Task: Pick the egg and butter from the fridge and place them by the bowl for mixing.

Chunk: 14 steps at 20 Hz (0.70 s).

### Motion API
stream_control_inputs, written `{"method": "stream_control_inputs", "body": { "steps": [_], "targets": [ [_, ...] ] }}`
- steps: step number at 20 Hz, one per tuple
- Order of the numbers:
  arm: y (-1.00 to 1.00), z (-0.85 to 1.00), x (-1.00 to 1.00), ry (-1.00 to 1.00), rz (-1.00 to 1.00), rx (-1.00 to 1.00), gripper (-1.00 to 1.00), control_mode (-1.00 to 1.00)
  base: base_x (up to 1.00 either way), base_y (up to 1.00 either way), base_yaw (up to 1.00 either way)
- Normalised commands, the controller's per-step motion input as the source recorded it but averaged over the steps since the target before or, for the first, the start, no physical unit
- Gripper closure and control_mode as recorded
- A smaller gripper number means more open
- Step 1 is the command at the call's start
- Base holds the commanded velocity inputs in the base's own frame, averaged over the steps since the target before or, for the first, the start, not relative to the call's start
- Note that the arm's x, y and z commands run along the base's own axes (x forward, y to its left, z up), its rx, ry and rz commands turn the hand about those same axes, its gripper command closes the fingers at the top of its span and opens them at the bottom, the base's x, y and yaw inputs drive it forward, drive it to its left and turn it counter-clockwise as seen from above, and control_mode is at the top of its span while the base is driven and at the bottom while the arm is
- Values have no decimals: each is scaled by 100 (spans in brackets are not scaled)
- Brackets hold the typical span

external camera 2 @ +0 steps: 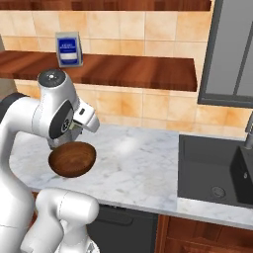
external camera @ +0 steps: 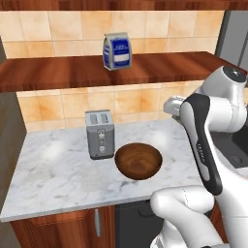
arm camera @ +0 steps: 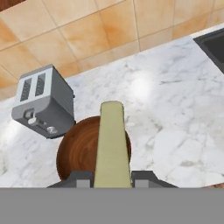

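Observation:
In the hand view a long pale yellow stick of butter (arm camera: 113, 135) runs up from between the two dark fingertips, and my gripper (arm camera: 113, 178) is shut on it. The butter hangs above the right part of the round dark brown bowl (arm camera: 78, 151). That bowl (external camera: 138, 161) stands on the marble counter just right of the toaster, and in the right base view the bowl (external camera 2: 72, 159) sits directly under my hand. The egg and the fridge are out of view.
A silver two-slot toaster (external camera: 100, 133) stands left of the bowl, against the tiled wall. A blue and white carton (external camera: 116, 51) sits on the wooden shelf above. A dark sink (external camera 2: 217, 168) is set into the marble counter (external camera 2: 138, 163) to the right.

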Motion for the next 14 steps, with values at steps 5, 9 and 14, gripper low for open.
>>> {"method": "stream_control_inputs", "body": {
  "steps": [5, 9, 14],
  "targets": [
    [0, 0, 0, 0, 0, 0, 100, 100, 0, 0, 0],
    [0, 0, 0, 0, 0, 0, 100, 100, -3, 0, 0],
    [-32, -13, 0, 4, 0, 0, 100, -100, 0, 0, 0]
  ]
}}
